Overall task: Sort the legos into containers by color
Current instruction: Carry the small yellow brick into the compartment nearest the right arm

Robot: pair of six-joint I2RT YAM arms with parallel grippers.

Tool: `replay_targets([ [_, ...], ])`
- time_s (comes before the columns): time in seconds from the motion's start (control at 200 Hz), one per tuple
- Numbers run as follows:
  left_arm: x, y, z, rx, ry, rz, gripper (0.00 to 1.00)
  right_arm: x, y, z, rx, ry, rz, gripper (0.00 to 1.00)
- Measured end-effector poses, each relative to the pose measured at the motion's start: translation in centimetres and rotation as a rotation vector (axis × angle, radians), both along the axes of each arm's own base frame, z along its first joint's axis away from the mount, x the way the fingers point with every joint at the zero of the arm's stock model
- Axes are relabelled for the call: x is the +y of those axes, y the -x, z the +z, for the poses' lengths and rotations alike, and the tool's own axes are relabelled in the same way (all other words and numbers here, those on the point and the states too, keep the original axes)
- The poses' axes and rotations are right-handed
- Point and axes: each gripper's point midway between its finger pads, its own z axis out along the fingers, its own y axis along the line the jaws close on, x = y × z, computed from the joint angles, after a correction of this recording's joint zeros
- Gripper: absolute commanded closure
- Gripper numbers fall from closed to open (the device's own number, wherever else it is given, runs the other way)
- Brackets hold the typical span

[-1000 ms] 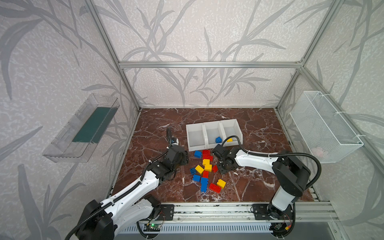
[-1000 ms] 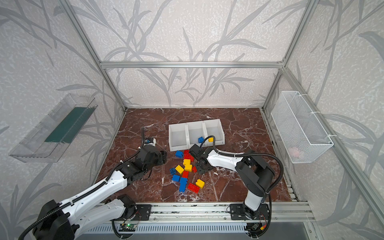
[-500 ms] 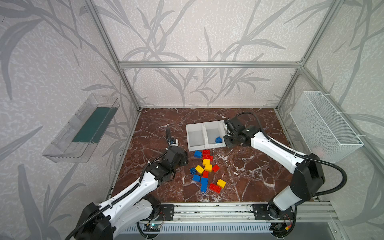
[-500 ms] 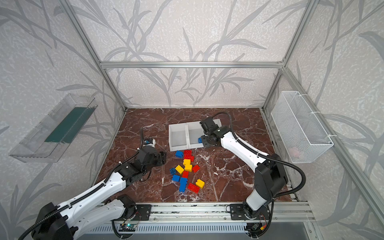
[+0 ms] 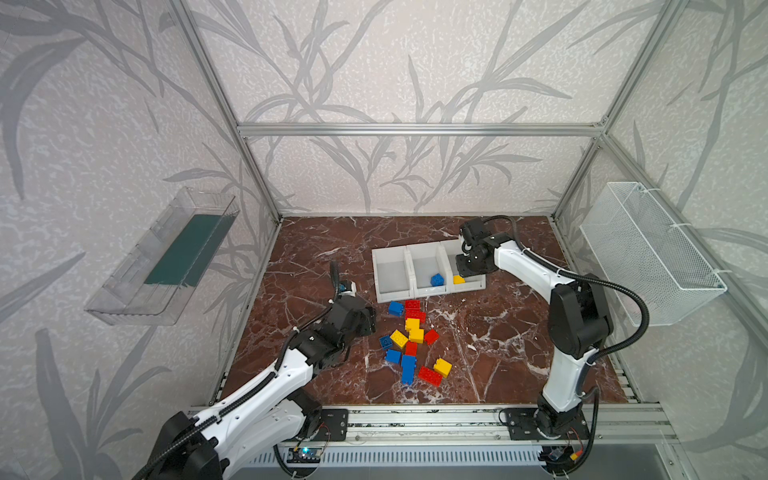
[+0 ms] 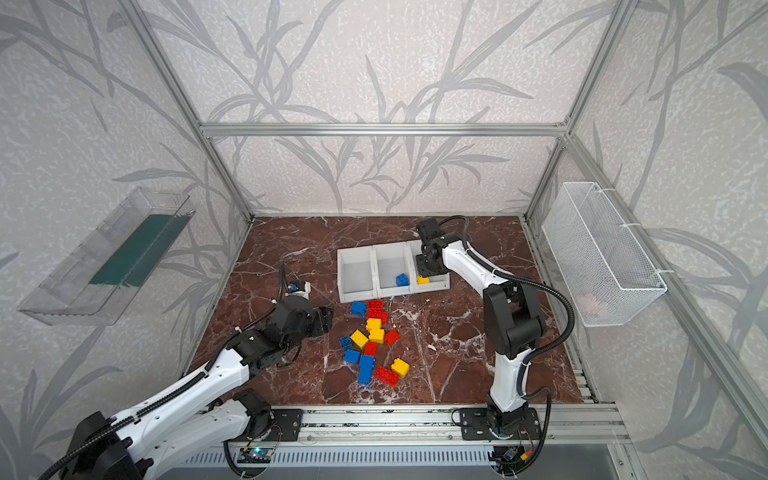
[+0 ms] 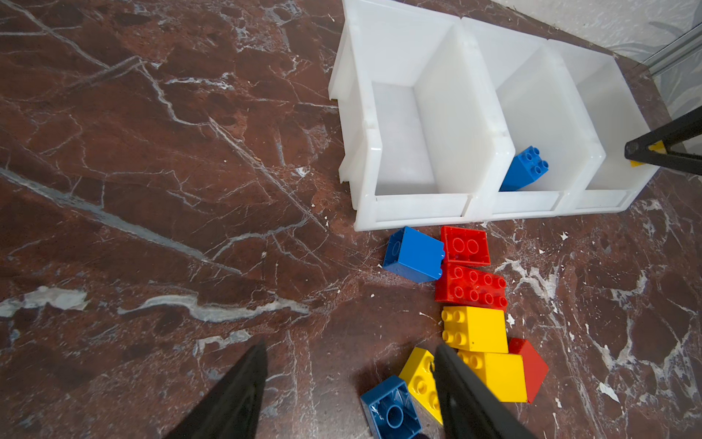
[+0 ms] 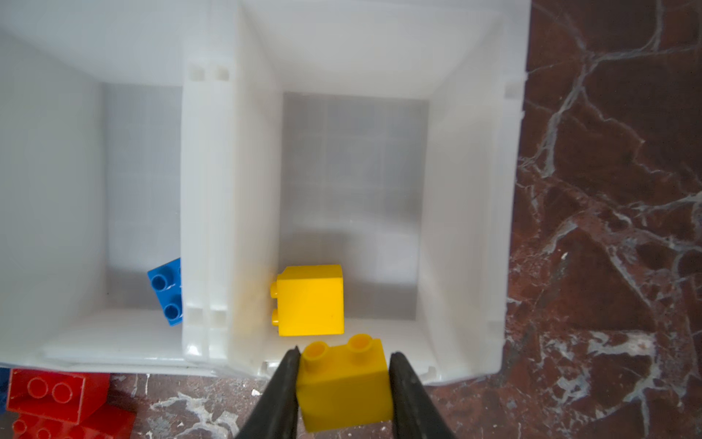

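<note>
My right gripper (image 8: pixel 343 353) is shut on a yellow lego (image 8: pixel 343 384) and hangs over the front rim of the right white container (image 8: pixel 463 228). Another yellow lego (image 8: pixel 310 300) lies inside that container. A blue lego (image 7: pixel 526 167) lies in the middle container (image 7: pixel 547 95), and the left container (image 7: pixel 399 133) is empty. Several red, yellow and blue legos (image 5: pixel 411 340) lie loose on the marble floor in front of the containers. My left gripper (image 7: pixel 349 346) stands open over bare floor at the pile's left edge, next to a blue lego (image 7: pixel 391 406) and a yellow lego (image 7: pixel 419 374).
A white wire basket (image 5: pixel 648 249) hangs on the right wall and a clear tray (image 5: pixel 166 257) on the left wall. An aluminium rail (image 5: pixel 415 419) runs along the front edge. In both top views the right arm (image 6: pixel 469 262) reaches over the containers' right end.
My right gripper has risen from the pile with the yellow lego and swung back and right to the right container. The left arm has barely moved.
</note>
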Motion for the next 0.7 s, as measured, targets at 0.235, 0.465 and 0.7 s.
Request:
replay_targets([
  [0.235,0.0,0.1,-0.1,0.006,0.003,-0.002,0.29,0.1,-0.4,0.6,-0.014,-0.011,-0.009,0.52],
  [0.465,-0.2,0.2,-0.2,0.011,0.01,-0.011,0.29,0.2,-0.4,0.7,-0.014,-0.019,-0.008,0.47],
  [0.7,-0.6,0.4,-0.3,0.022,0.017,-0.029,0.29,0.3,0.7,3.5,-0.059,-0.07,0.002,0.46],
])
